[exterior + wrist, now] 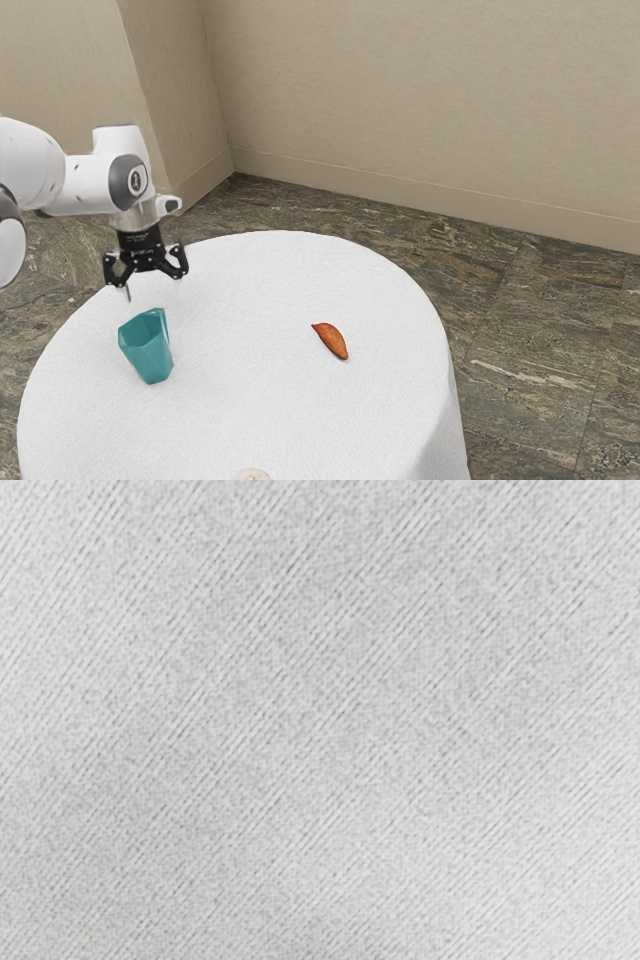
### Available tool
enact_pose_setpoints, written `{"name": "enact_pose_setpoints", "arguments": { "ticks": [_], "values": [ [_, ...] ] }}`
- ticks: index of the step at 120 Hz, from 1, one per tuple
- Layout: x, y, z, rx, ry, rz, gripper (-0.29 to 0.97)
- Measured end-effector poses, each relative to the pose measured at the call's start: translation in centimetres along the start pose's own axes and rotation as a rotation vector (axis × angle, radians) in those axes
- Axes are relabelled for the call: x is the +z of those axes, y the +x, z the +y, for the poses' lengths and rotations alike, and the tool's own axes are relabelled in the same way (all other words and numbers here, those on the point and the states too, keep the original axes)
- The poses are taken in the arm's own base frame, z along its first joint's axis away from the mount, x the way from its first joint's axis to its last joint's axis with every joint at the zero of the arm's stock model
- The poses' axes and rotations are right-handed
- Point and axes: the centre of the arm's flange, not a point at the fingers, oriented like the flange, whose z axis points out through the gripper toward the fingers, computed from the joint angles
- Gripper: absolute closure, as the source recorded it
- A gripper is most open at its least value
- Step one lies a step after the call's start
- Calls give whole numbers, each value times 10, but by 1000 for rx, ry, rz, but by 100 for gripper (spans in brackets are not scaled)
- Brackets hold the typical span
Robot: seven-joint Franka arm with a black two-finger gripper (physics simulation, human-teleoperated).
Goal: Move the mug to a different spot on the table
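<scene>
Jaws spread wide, nothing between them. Gripper (153,283) points down, above the table (270,290) near its far edge at the exterior view's left. Teal faceted mug (146,346) stands upright just below and in front of the fingers, apart from them, on the white cloth (320,720). Wrist view: cloth weave under the hand. Orange wedge-shaped item (330,340) lies well apart toward the exterior view's right. Pale round thing (252,474) at the near table edge, cut off, possibly a rim.
</scene>
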Motion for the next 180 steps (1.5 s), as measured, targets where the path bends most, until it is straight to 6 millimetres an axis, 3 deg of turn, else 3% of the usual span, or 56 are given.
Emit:
{"name": "enact_pose_setpoints", "arguments": {
  "ticks": [24,40,60,77,129,148,168,180],
  "values": [
    [23,-11,1,11,-29,-16,0],
    [19,-25,3,36,-55,-12,0],
    [18,-43,27,155,-17,12,0],
    [26,-51,23,186,-7,1,0],
    [23,-61,6,150,-65,-21,1],
    [20,-60,0,139,-66,-22,17],
    [20,-59,-2,140,-60,-23,51],
    [18,-60,-2,141,-60,-21,58]
  ]
}}
